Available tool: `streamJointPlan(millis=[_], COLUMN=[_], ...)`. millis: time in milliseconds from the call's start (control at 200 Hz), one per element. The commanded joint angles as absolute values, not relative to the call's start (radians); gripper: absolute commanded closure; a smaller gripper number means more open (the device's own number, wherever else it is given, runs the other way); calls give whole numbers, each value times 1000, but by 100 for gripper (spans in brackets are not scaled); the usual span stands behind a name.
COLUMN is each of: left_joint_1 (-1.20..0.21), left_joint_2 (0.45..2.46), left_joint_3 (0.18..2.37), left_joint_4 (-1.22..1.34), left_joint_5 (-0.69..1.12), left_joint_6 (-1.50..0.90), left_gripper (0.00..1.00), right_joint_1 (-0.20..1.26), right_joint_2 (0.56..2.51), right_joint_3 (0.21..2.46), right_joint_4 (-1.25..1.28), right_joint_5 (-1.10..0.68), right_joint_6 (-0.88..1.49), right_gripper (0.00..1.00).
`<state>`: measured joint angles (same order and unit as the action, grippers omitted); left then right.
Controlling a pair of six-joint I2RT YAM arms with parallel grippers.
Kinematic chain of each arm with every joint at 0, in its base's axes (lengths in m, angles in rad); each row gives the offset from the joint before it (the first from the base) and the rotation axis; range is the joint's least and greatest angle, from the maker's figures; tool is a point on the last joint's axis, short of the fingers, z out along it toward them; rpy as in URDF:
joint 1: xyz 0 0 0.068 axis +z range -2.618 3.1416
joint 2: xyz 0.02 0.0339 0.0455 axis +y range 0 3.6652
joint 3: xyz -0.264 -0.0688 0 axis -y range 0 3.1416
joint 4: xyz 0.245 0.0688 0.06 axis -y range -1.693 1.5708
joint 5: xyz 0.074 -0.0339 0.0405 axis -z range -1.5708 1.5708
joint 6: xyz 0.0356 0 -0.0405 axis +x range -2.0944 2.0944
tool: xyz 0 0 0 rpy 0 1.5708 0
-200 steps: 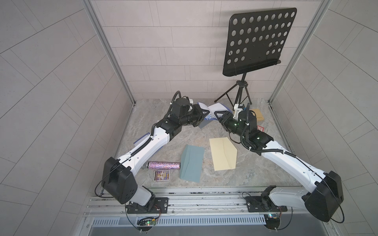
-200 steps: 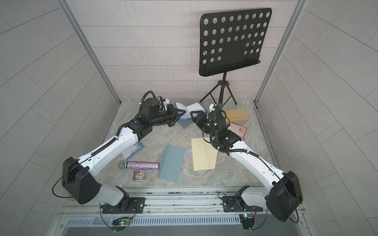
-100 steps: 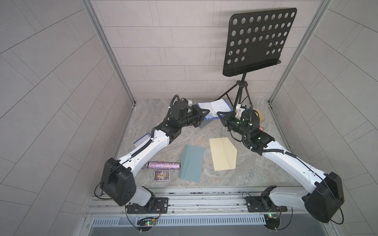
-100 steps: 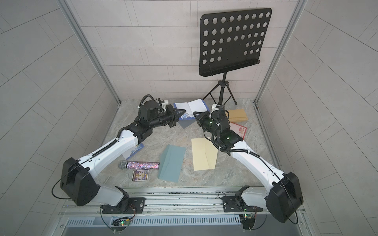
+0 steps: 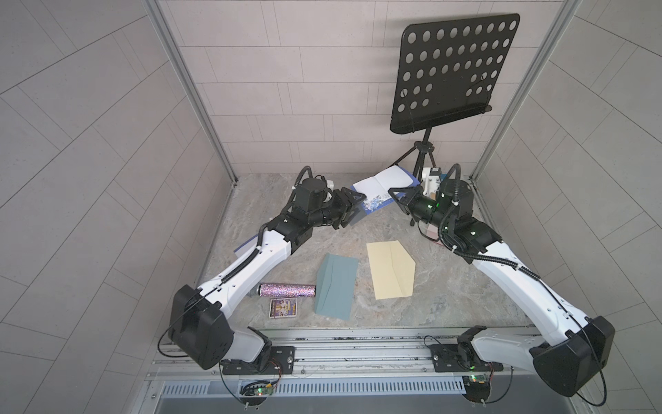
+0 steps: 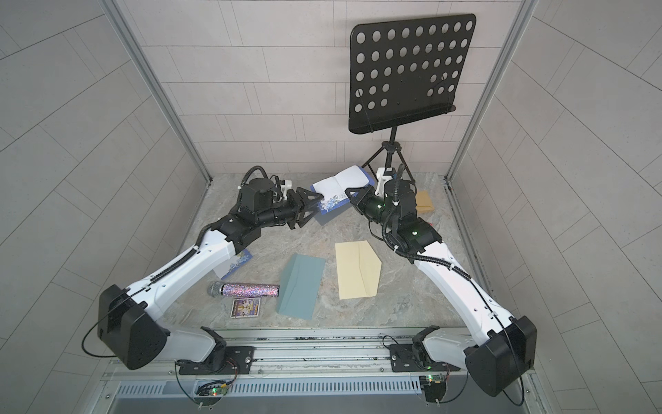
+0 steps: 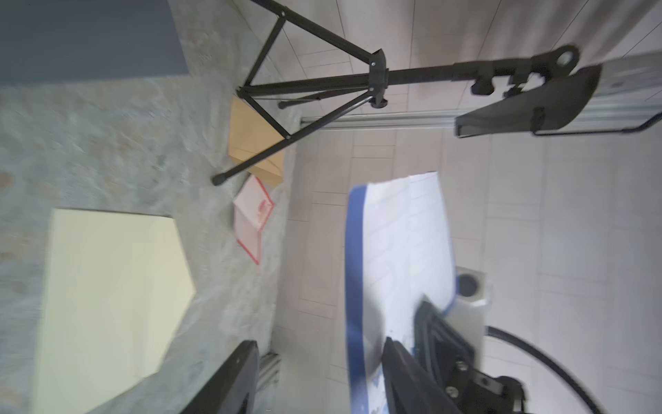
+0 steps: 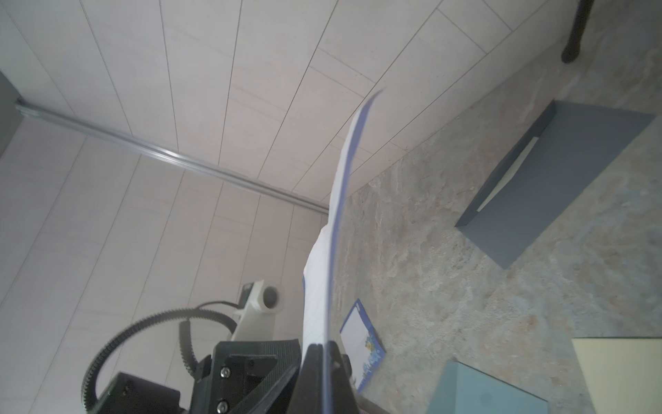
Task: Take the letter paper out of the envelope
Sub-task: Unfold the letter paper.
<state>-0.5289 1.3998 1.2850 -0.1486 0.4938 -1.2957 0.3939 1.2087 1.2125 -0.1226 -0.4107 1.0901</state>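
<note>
Two tools meet at the letter paper (image 5: 381, 181), aloft over the tabletop (image 5: 340, 240): right tool (image 5: 396, 193) pinches its edge, left tool (image 5: 358, 206) gapes alongside. We judge it freed from the grey envelope (image 8: 555, 179); next, lay it down. We count two sheets, four plain envelopes, one microphone (image 5: 286, 289).

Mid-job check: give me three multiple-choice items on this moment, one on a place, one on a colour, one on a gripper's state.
1. The glitter microphone lies: A) against the back wall; B) beside the teal envelope; C) in a gripper.
2. The letter paper has a border that is: A) red; B) green; C) blue.
3. The right gripper is: A) shut on the letter paper; B) open; C) shut on nothing.

B: its end lies at that envelope's edge in both top views.
C: the left wrist view shows the blue edge.
A: the right wrist view shows the sheet pinched.
</note>
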Motion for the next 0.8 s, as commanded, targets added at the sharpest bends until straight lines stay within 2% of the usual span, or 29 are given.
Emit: streamJointPlan(millis=[0,100,305,490,795], left_joint_1=[-497,-445,-410,-413,-437], left_joint_2=[1342,1315,1321,1363,1323], left_joint_3=[1361,1318,1254,1180,1137], left_joint_4=[-413,-407,-262,-69,-93], left_joint_5=[440,448,611,823,907], left_joint_6=[-1044,-990,-923,-989,-884], left_gripper=[36,35,36,36,35], right_joint_1=[356,313,332,356,370], right_joint_2=[1174,1170,1178,1173,1196], right_joint_3=[1233,1226,1235,1221,1210], right_joint_4=[-311,-368,-443,-459,-364], right_joint_5=[-603,-756,-853,-876,-951], right_joint_6=[822,735,645,617,702], right_gripper=[100,100,100,100,100])
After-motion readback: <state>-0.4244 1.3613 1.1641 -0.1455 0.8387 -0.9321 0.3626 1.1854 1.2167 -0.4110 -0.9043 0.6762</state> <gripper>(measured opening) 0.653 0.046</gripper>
